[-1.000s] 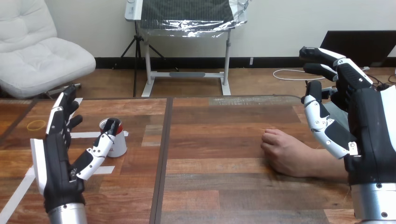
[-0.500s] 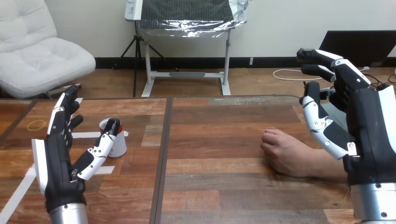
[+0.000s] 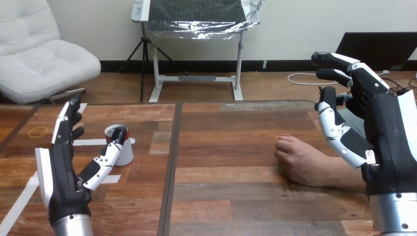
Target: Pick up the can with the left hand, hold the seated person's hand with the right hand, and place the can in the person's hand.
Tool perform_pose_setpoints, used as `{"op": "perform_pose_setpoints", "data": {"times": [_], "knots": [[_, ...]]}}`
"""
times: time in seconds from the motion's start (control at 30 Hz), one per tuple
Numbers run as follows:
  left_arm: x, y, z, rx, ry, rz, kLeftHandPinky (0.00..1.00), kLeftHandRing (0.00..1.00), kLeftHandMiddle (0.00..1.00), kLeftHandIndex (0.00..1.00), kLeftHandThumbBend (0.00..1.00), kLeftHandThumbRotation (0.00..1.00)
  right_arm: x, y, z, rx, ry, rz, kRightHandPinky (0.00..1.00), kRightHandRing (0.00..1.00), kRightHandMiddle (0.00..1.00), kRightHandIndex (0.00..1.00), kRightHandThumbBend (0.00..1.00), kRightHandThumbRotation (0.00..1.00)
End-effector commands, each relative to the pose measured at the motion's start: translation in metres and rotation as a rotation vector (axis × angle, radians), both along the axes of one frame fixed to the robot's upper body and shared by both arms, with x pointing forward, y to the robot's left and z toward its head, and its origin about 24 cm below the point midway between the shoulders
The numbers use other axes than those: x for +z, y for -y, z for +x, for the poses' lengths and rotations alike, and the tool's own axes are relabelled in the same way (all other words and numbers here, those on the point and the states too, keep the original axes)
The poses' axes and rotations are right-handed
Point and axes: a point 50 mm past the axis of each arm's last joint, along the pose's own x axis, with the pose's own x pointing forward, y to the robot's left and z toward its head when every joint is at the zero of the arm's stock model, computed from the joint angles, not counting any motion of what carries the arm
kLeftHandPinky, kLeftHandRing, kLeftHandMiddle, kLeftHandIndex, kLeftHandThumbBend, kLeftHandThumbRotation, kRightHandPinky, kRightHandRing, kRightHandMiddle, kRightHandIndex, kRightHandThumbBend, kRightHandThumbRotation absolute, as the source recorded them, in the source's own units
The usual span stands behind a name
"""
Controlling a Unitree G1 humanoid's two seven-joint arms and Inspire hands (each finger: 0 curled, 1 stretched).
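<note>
While the can (image 3: 121, 146) stands upright on the table (image 3: 231, 196), neither robot hand holds anything.

**Can.** It is a white cylinder with a red band under a silver top rim. It stands in the table's left half, between the left edge and the dark seam (image 3: 172, 157) that runs from the far edge to the near edge. It is nearer the far edge than the near edge. What the can contains cannot be told from the head view.

**Left hand.** The left hand (image 3: 61, 172) is raised near the left edge, palm turned toward the can. Its fingers are straight and spread, pointing toward the far edge. The thumb reaches out toward the can, and its tip overlaps the can's upper wall in the view – whether the two touch cannot be told.

**Right hand.** The right hand (image 3: 381, 128) is raised at the right edge, palm turned toward the seam. Its fingers are extended and relaxed, and the thumb points upward. No finger curls round anything.

**Person's hand.** The person's hand (image 3: 297, 157) lies on the table in the right half, loosely closed, knuckles toward the seam. Its forearm comes in from the right edge, just below the right hand's thumb.

**Other items.** White tape strips (image 3: 91, 142) lie flat beside the can. A thin yellow ring (image 3: 38, 131) lies near the far left corner.
</note>
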Motion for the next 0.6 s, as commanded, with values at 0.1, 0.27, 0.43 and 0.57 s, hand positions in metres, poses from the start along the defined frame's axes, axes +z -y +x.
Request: {"op": "perform_pose_setpoints", "data": {"times": [0.1, 0.27, 0.43, 0.57], "knots": [[0.017, -0.005, 0.024, -0.003, 0.012, 0.049, 0.84, 0.89, 0.91, 0.88, 0.76, 0.41, 0.011, 0.002, 0.002, 0.019, 0.048, -0.001, 0.51, 0.79, 0.83, 0.74, 0.09, 0.00], [0.018, -0.011, 0.033, -0.009, -0.030, 0.064, 0.83, 0.89, 0.91, 0.89, 0.79, 0.44, 0.011, 0.002, 0.003, 0.020, 0.048, -0.001, 0.52, 0.80, 0.84, 0.74, 0.09, 0.00], [0.021, -0.017, 0.042, -0.020, -0.074, 0.074, 0.81, 0.88, 0.91, 0.89, 0.82, 0.46, 0.012, 0.003, 0.003, 0.020, 0.047, -0.008, 0.53, 0.81, 0.84, 0.74, 0.10, 0.00], [0.022, -0.020, 0.048, -0.036, -0.105, 0.093, 0.80, 0.88, 0.91, 0.90, 0.85, 0.48, 0.013, 0.003, 0.004, 0.019, 0.047, -0.010, 0.53, 0.81, 0.84, 0.74, 0.10, 0.00]]}}
